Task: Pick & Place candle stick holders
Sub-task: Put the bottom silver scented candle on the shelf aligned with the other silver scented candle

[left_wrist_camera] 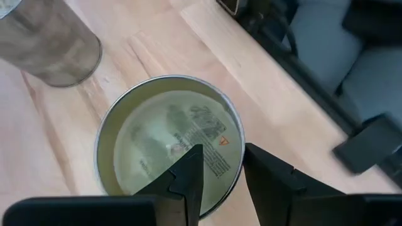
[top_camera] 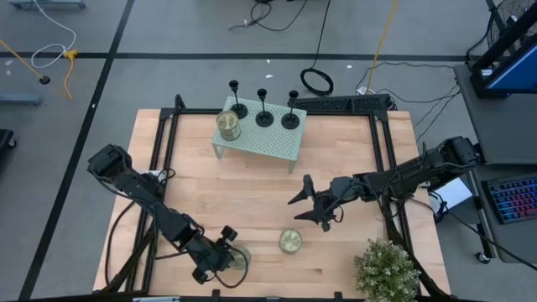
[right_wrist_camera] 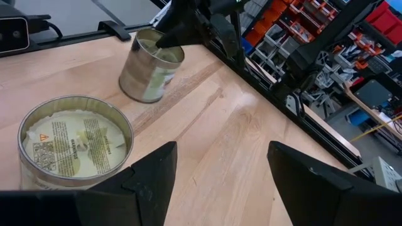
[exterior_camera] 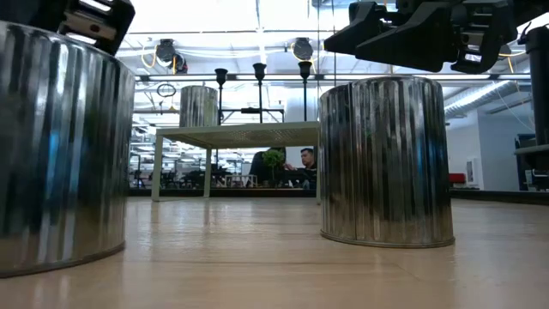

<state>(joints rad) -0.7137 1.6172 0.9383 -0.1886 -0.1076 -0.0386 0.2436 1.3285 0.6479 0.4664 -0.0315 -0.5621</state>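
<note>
Three black candle stick holders (top_camera: 238,108) (top_camera: 263,117) (top_camera: 290,120) stand upright on their round bases on a pale green perforated stand (top_camera: 268,144) at the table's far middle. They also show in the low view (exterior_camera: 259,75). My left gripper (left_wrist_camera: 223,160) is near the table's near edge, over an open tin (left_wrist_camera: 166,135). Its fingers are partly closed, one above the tin's inside and one outside the rim. My right gripper (right_wrist_camera: 223,169) is open and empty above mid-table (top_camera: 306,204), just beyond a second tin (top_camera: 289,242). My left gripper comes down from above, its fingers astride the tin's rim (left_wrist_camera: 240,157) on the side nearest the table's left edge. A gap shows between the inner finger (left_wrist_camera: 191,169) and the rim. I cannot tell whether either finger touches the tin, which stands on the table.
A third tin (top_camera: 227,124) stands on the stand's left end beside the holders. A potted plant (top_camera: 386,268) sits at the near right corner. Black frame rails (top_camera: 382,143) run along the table's sides. People sit in the room beyond (exterior_camera: 304,163).
</note>
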